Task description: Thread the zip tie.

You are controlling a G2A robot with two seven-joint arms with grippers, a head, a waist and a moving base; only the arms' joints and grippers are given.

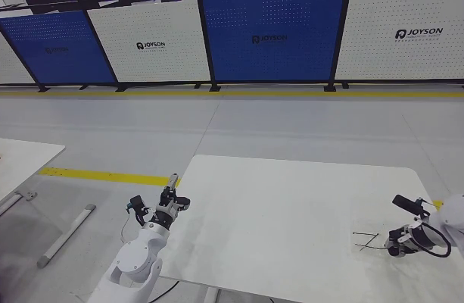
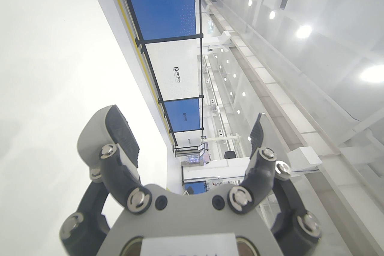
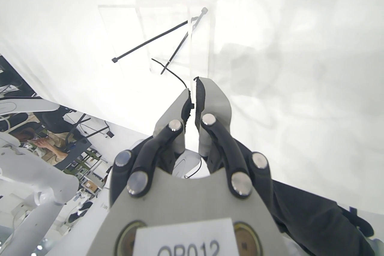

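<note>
The white table (image 1: 292, 220) is taking up most of the floor in front of me. At its left edge the left gripper (image 2: 189, 125) is sitting with its jaws spread wide, nothing between them. Over at the right side the right gripper (image 3: 192, 83) is pinching the end of a thin black zip tie (image 3: 177, 76), which is curving out toward a clear sheet (image 3: 162, 20). Two loose zip ties (image 3: 150, 41) are lying in a V on that sheet, near the fingertips.
</note>
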